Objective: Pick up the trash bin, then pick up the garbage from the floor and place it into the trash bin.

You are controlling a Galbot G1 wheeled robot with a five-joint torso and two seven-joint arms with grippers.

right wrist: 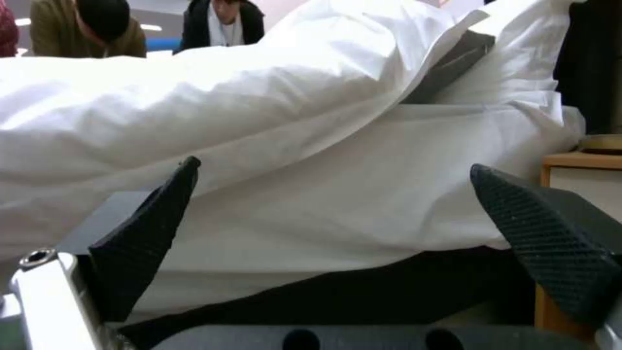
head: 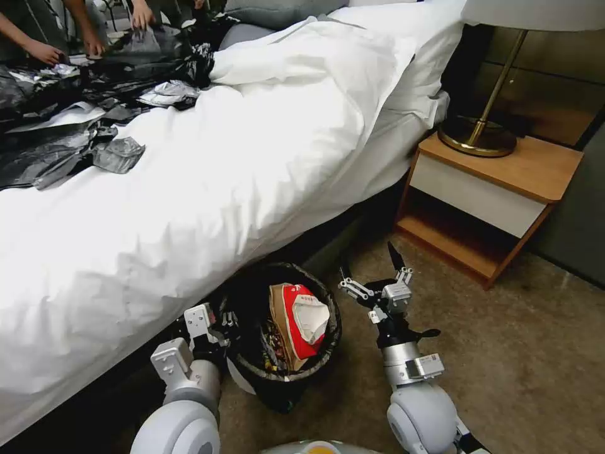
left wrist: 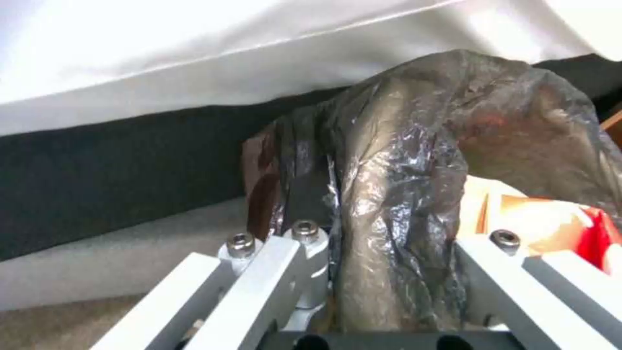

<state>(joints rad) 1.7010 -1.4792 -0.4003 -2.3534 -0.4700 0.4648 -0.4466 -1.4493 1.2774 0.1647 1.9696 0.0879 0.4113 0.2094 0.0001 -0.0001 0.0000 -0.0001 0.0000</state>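
The trash bin (head: 249,378), a white bucket lined with a dark crinkled bag, sits close against the bed's side. My left gripper (head: 219,320) is shut on its bag-covered rim (left wrist: 395,194), one finger (left wrist: 272,272) outside and the other inside. Garbage lies in the bin: a red-and-white packet (head: 305,318) on top of a brown paper bag (head: 279,302), and the packet (left wrist: 593,231) also peeks past the rim in the left wrist view. My right gripper (head: 373,275) hovers just right of the bin, open and empty, its black pads (right wrist: 146,233) spread wide and facing the bed.
The bed with its white duvet (head: 208,176) overhangs the bin. Black bags and clothes (head: 57,145) lie on the bed's far left. A wooden nightstand (head: 498,189) with a brass lamp (head: 479,135) stands at the right. Bare carpet (head: 517,353) stretches to the right.
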